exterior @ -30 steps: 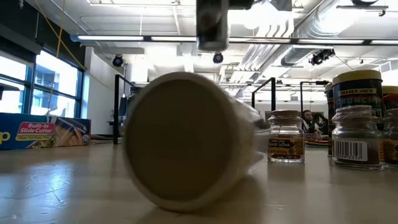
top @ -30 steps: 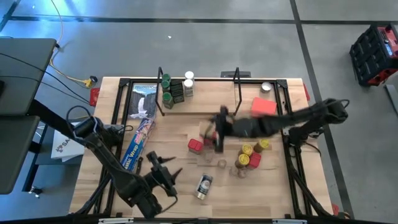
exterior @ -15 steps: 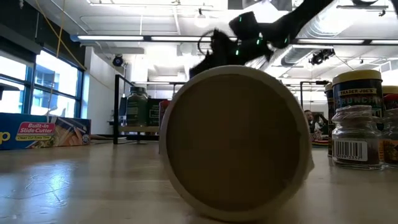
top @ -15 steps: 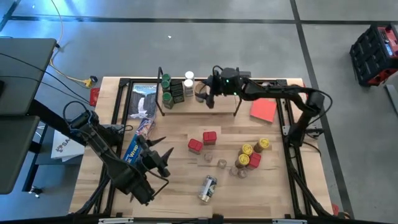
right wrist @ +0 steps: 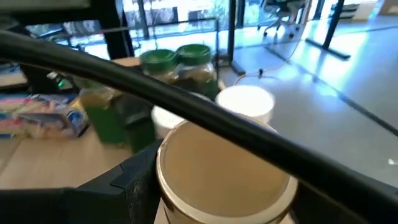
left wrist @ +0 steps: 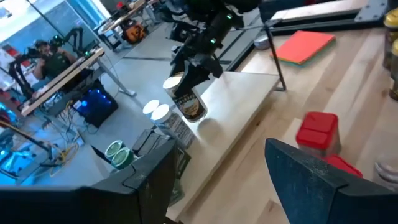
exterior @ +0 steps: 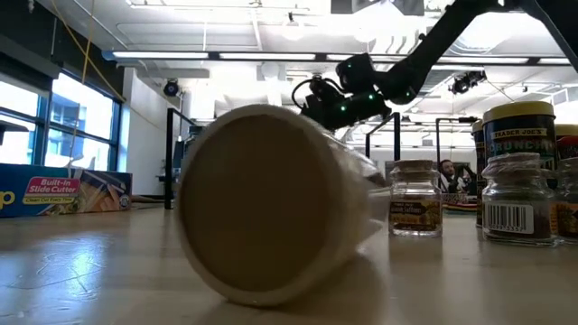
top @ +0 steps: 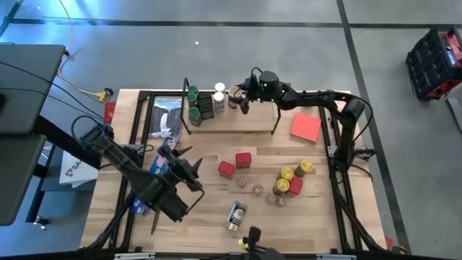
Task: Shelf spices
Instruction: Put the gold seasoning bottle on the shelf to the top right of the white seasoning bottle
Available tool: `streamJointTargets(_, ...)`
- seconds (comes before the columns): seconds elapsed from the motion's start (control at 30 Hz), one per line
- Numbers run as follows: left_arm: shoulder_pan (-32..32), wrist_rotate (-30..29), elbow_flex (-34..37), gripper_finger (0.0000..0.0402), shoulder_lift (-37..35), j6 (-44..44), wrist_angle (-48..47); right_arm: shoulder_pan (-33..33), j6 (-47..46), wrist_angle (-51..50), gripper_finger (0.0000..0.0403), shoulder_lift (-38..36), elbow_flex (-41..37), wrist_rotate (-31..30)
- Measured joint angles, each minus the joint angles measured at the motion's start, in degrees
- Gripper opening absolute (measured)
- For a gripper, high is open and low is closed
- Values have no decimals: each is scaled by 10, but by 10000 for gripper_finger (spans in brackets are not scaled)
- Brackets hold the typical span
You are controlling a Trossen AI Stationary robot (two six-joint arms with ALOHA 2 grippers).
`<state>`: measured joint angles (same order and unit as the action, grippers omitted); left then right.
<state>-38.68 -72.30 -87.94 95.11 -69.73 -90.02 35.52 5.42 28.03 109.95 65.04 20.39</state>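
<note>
The shelf (top: 238, 124), a light wooden board in a black wire frame, stands at the table's far edge. Green-lidded jars (top: 193, 94) and white-lidded jars (top: 219, 92) stand on its left part. My right gripper (top: 237, 99) reaches over the board from the right, next to those jars, and is shut on a tan-lidded jar (left wrist: 188, 99). My left gripper (top: 189, 160) hangs open and empty over the table's left middle. Another tan-lidded jar (top: 236, 214) lies on its side near the front edge. My right gripper pinches the tan-lidded jar between its two fingers, on the upper body just under the lid (left wrist: 185, 87). The fingers come roughly level from the table's right. The jar is tilted over the board; whether its bottom (left wrist: 195, 114) touches the board, I cannot tell.
Two red tins (top: 236, 164) sit mid-table, with yellow-lidded jars (top: 292, 175) and tiny clear jars (top: 256, 190) to their right. A long blue wrap box (top: 163, 152) lies at the left. A flat red card (top: 305, 126) lies right of the shelf.
My right gripper has carried the tan-lidded jar from mid-table to the far edge and come down over the shelf beside the white-lidded jars. My left gripper has moved toward the far edge and risen, staying open. The lying jar has rocked and settled back.
</note>
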Motion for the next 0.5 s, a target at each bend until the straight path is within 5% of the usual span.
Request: streamJointTargets(0.5, -4, -19, 0, 239, -43, 34, 0, 8, 11, 5, 295, 2, -1, -4)
